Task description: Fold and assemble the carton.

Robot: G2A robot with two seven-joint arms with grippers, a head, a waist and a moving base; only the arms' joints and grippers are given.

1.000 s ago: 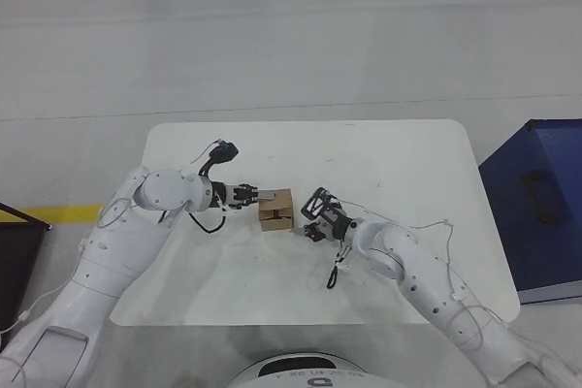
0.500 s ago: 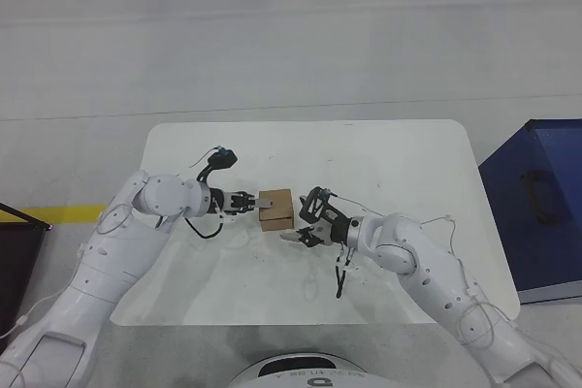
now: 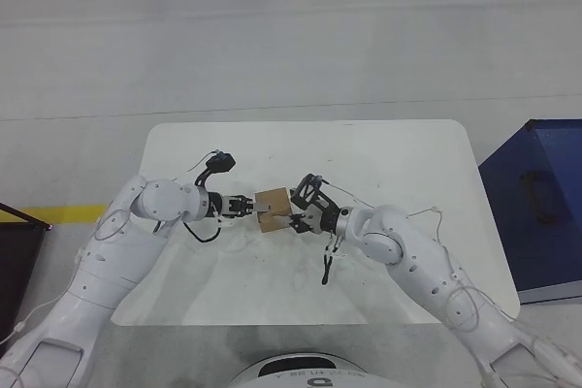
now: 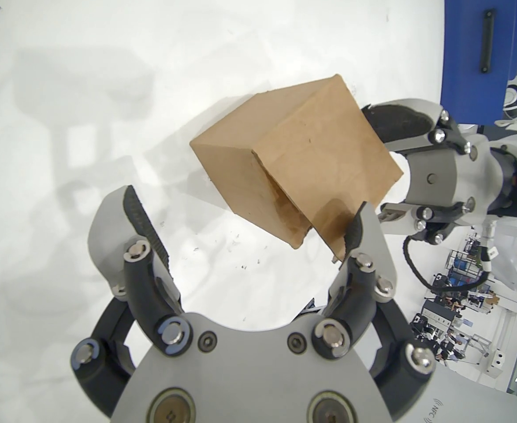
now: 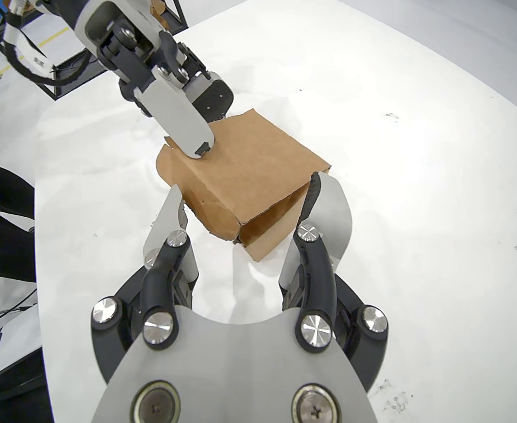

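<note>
The carton (image 3: 274, 209) sits near the centre of the desk (image 3: 407, 155), slightly toward 9 o'clock. The left gripper (image 4: 245, 206) is at the carton's 9 o'clock. It is released, with one fingertip (image 4: 356, 226) resting on a loose end flap (image 4: 324, 215) and the other fingertip standing apart. The right gripper (image 5: 246, 184) is at the carton's 3 o'clock, also spread, and brackets the open end.

The step in hand appears to be closing the end flaps. Steady the body from 3 o'clock while you press the flap at 9 o'clock inward. Push along the crease, not at a corner, so the board folds rather than buckles. Keep the pressure light, since the carton probably slides or tips easily on the smooth desk.

You cannot tell whether the right pads (image 5: 313, 187) actually bear on the walls. Nor can you tell whether the carton lies flat or tipped. Its underside and inner flaps are hidden.
</note>
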